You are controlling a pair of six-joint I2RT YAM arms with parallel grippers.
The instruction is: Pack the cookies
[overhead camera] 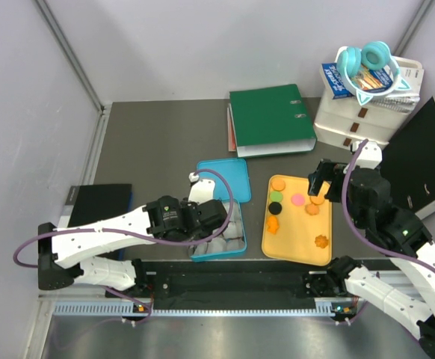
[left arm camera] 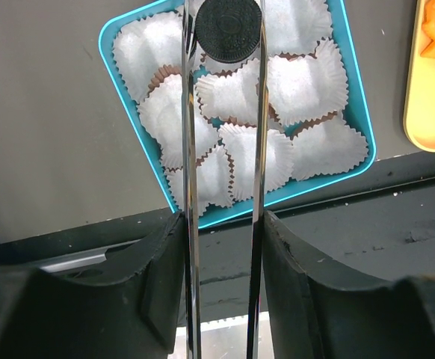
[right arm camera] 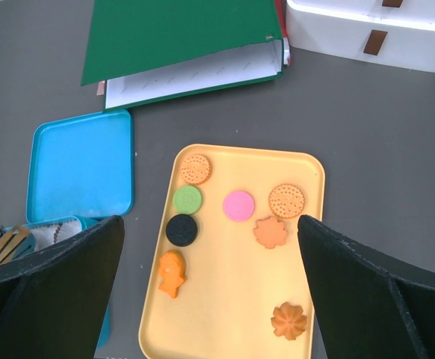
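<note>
The left gripper [left arm camera: 225, 6] is pinching a round black cookie [left arm camera: 229, 30] between the tips of its long, thin metal fingers [left arm camera: 190, 149]. It is holding the cookie over the far part of a teal box [overhead camera: 219, 255], which is sitting by the near edge of the surface, left of the middle. White crinkled paper liners [left arm camera: 307, 75] are filling the box, crowding edge to edge. The teal lid [right arm camera: 79, 168] is lying flat just beyond the box, towards the far edge. The right gripper [right arm camera: 210, 221] is hovering with its jaws spread wide and nothing between them. It is hanging over a yellow-orange tray [right arm camera: 225, 299] that is lying just right of the box, also by the near edge. Eight cookies [right arm camera: 270, 232] are lying loose on the tray. A dotted orange round [right arm camera: 196, 169] and a second dotted round [right arm camera: 286, 200] are sitting at the tray's far end. A green cookie [right arm camera: 187, 199] and a pink cookie [right arm camera: 238, 205] are sitting between them. Another black disc [right arm camera: 181, 229] is sitting just nearer than the green one. Three shaped orange pieces are spreading towards the near end, among them a flower-shaped piece [right arm camera: 288, 320].
</note>
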